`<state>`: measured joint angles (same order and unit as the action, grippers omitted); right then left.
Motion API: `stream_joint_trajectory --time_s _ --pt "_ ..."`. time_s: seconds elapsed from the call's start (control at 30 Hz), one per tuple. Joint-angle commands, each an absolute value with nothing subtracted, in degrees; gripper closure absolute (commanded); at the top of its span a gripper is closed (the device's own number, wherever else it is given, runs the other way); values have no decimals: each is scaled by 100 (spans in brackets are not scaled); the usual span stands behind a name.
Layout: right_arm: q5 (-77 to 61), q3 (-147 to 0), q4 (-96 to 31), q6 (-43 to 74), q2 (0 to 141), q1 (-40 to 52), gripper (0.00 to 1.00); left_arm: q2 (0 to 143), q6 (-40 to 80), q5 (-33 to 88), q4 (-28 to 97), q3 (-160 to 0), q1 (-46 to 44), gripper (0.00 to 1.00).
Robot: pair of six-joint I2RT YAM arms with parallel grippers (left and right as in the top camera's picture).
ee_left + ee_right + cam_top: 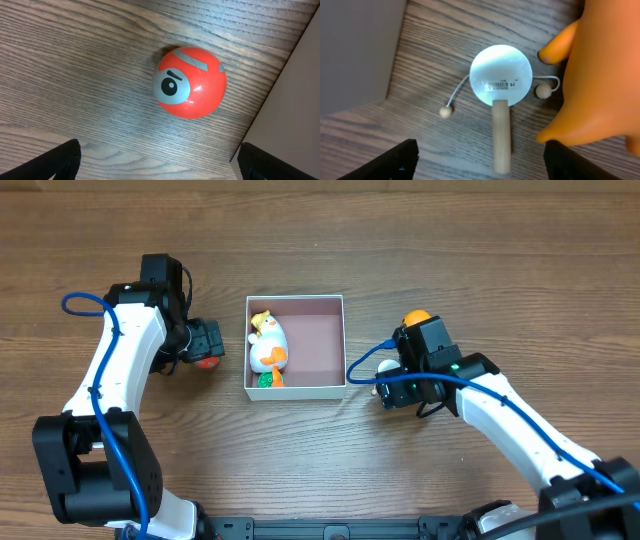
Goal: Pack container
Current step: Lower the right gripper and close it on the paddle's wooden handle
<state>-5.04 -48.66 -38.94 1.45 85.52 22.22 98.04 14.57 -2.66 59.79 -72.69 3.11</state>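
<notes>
The container [318, 342], a square white-walled box with a dusty pink inside, sits mid-table and holds a white and orange duck toy [268, 343] at its left side. My left gripper [205, 352] is open just left of the box, above a red ball with a grey eye face [189, 82]; the box wall [292, 100] shows at the right. My right gripper [392, 390] is open right of the box, over a small wooden-handled white drum toy with two beads on strings [501, 80]. An orange toy [592, 80] lies beside it and also shows in the overhead view [417, 317].
The wood-grain table [320, 240] surrounds everything. A grey box wall [357, 50] stands at the left of the right wrist view. Blue cables run along both arms.
</notes>
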Motion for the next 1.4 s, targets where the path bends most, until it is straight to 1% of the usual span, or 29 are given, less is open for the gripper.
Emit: stream_joint_trajectory --time_s 0.0,0.1,0.13,0.27,0.37,0.57,0.63,0.7,0.97,1.1,1.13,1.17,1.37 --pt "-200 -5022 -3837 145 8744 2244 22 9706 1350 -318 5972 -7376 336 0" --pt "-196 -5022 -3776 143 8825 2244 24 9706 1350 -318 5972 -7376 336 0" --pt "-196 -5022 -3754 143 8849 2244 28 9706 1350 -318 5972 -7376 336 0" --pt "-196 -5022 -3680 143 8949 2244 32 9706 1350 -318 5972 -7376 336 0" --pt "-191 -5009 -3645 141 8995 2244 39 9706 1350 -318 5972 -7376 336 0" --pt "-82 -4873 -3559 143 9015 2244 40 9706 1350 -318 5975 -7376 336 0" --pt "-86 -4851 -3562 143 9015 2244 42 9706 1350 -318 5972 -7376 336 0" --pt "-89 -4805 -3555 143 9015 2244 47 9706 1350 -318 5972 -7376 336 0" --pt "-89 -4604 -3345 143 9017 2244 48 9706 1350 -318 5972 -7376 336 0" --pt "-89 -4600 -3361 145 9048 2244 51 9706 1350 -318 5972 -7376 336 0" --pt "-89 -4600 -3365 145 9054 2244 55 9706 1350 -318 5972 -7376 336 0" --pt "-89 -4589 -3363 145 9056 2244 56 9706 1350 -318 5972 -7376 336 0" --pt "-89 -4375 -3159 145 9056 2244 56 9706 1350 -318 5972 -7376 336 0"
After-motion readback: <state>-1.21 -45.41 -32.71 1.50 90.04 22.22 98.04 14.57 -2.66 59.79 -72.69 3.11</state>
